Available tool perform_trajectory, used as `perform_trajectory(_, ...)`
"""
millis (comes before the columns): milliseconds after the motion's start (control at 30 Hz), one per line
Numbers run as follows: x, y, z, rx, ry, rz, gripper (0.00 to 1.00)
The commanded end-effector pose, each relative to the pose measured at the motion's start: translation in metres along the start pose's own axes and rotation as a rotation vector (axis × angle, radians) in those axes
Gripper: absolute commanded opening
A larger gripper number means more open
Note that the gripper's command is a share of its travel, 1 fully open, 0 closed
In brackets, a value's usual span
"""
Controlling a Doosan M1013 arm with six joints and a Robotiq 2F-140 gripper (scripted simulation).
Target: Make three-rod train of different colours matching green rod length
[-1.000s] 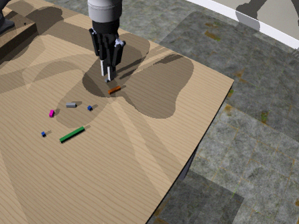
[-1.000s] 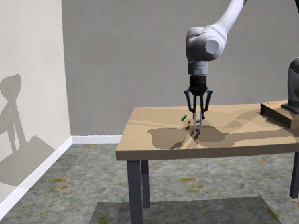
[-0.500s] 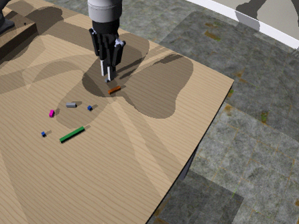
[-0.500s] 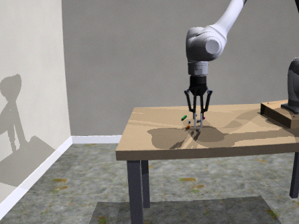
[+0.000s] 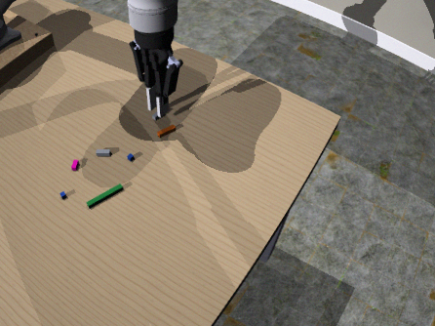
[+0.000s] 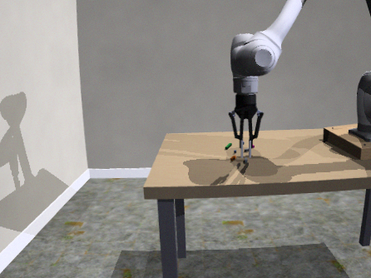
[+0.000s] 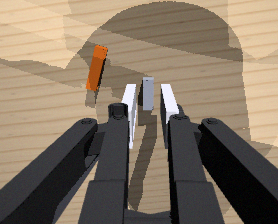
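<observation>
So the black pincer [image 5: 154, 112] [image 6: 246, 156] [image 7: 148, 98] is standing just a bit open, gripping nothing, with a short grey rod [image 5: 155, 117] [image 6: 245, 161] [image 7: 148, 93] showing between its pale fingertips in the wrist view. An orange rod [image 5: 167, 131] [image 6: 233, 158] [image 7: 97, 68] is lying near the pincer on the wooden worktop [image 5: 146, 250] [image 6: 175, 155] [image 7: 200, 30]. Farther from it, another grey rod [image 5: 103, 152], a magenta rod [image 5: 75, 165] [image 6: 253, 146] and two small blue rods [image 5: 130, 157] are sitting apart, and the long green rod [image 5: 105, 196] [image 6: 228, 146] is lying well away.
</observation>
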State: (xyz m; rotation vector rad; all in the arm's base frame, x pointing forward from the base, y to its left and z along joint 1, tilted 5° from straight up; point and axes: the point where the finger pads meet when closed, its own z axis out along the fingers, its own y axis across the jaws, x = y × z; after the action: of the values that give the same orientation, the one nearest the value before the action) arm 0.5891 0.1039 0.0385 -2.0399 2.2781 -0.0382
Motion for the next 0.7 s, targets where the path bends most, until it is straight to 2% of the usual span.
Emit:
perform_trajectory(0, 0.0, 0.0, 0.0, 0.0, 0.0, 0.0, 0.15)
perform_trajectory(667, 0.0, 0.0, 0.014, 0.0, 0.0, 0.0, 0.15)
